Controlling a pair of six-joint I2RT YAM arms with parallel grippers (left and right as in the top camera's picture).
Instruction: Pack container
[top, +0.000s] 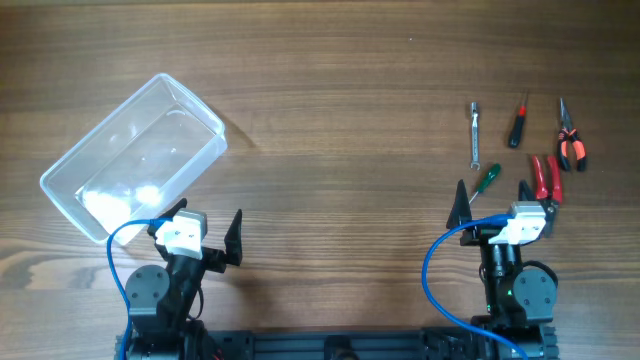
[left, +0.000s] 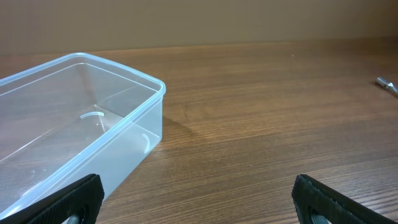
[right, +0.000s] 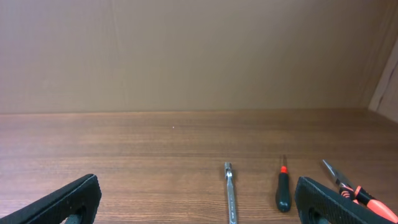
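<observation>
While both arms wait at the near edge, packing looks not yet begun; the container (top: 130, 150) lies empty and slantwise at the left of the surface (top: 340, 110).
Left claw (left: 198, 202) gapes wide, holding nothing, just beside the container's near end; right claw (right: 200, 202) is equally wide and empty; the wrench (top: 475, 135), red pliers (top: 545, 178) and green screwdriver (top: 485, 180) lie well apart on the right; next, I judge, the right claw must settle over the green screwdriver, pinch its handle and carry it across.
</observation>
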